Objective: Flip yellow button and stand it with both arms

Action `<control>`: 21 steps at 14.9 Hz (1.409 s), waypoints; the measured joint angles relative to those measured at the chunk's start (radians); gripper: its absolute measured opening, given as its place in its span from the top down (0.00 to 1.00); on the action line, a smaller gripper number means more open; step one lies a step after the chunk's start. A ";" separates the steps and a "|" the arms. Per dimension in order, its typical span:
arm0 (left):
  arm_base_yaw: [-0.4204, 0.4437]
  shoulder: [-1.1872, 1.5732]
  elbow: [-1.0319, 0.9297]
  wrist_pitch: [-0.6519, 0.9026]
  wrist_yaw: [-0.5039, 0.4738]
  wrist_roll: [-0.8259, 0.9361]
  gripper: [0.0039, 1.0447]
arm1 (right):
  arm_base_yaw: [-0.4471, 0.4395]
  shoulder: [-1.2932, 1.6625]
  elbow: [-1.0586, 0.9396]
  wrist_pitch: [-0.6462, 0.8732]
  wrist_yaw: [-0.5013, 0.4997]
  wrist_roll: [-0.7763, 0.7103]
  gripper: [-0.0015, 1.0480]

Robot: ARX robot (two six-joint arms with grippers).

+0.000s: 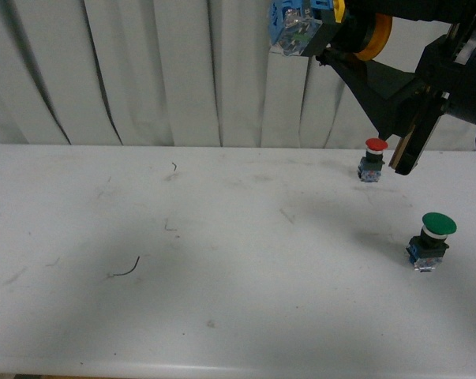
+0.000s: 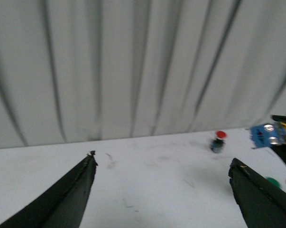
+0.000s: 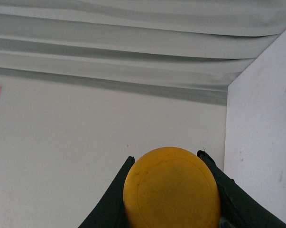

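Observation:
High above the table's far right, my right gripper (image 1: pixel 332 35) is shut on the yellow button (image 1: pixel 297 28). The button lies sideways in the air, its blue-and-clear base pointing left and its yellow cap (image 1: pixel 376 35) toward the arm. The right wrist view shows the round yellow cap (image 3: pixel 171 187) at the bottom, with the right gripper (image 3: pixel 165 156) clamped on both sides of it. My left gripper (image 2: pixel 164 166) is open over bare table with nothing between its fingers (image 2: pixel 78 194). From there the yellow button's blue base (image 2: pixel 268 135) shows at the right edge. The left gripper is out of the front view.
A red-capped button (image 1: pixel 373 158) stands on the white table (image 1: pixel 222 260) at the far right, below the right arm. A green-capped button (image 1: pixel 431 237) stands nearer, at the right. A white curtain hangs behind the table. The red button (image 2: pixel 218 141) also shows ahead of the left gripper.

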 joint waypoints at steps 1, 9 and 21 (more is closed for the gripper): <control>0.004 -0.065 -0.055 0.010 -0.135 0.021 0.26 | 0.000 0.000 -0.001 -0.001 0.000 -0.004 0.67; 0.236 -0.279 -0.339 0.043 -0.051 0.043 0.99 | 0.002 -0.002 -0.001 -0.001 -0.006 -0.039 0.67; 0.228 -0.517 -0.478 -0.046 -0.036 0.044 0.99 | 0.027 -0.002 -0.002 0.000 0.014 -0.109 0.67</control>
